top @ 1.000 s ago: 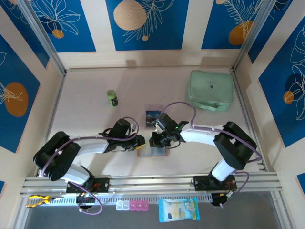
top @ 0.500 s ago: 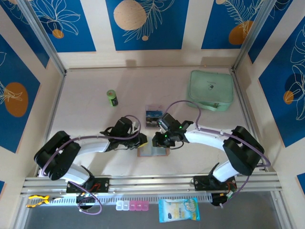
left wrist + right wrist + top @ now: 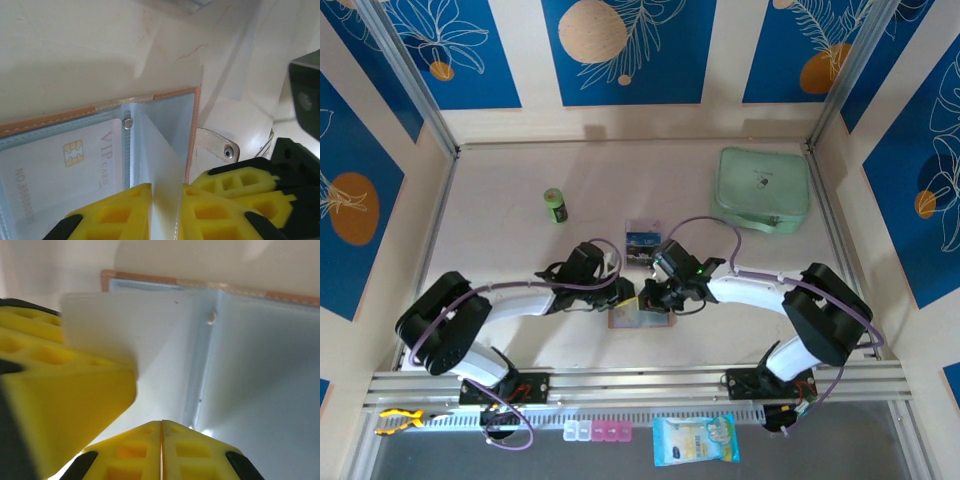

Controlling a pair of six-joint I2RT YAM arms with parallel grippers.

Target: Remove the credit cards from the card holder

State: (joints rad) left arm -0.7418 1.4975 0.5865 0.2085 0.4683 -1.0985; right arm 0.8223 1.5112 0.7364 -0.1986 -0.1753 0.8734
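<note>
Two grippers meet over one open card holder (image 3: 658,322), which lies on the table (image 3: 510,250) at the near middle between the two arms.

The left gripper (image 3: 166,194) is nearly closed, pinching one clear pocket leaf (image 3: 159,150) of the holder and standing it upright. The right gripper (image 3: 161,436) has its yellow pads pressed fully together just beside that leaf, and whether any sheet is caught between them I cannot tell. Two cards show: one white VIP card (image 3: 60,175) sits in a pocket, and one dark-blue printed card (image 3: 640,241) lies just beyond the holder. Farther back stand one green cylinder (image 3: 555,205) and one mint-green case (image 3: 763,190), well apart.
</note>
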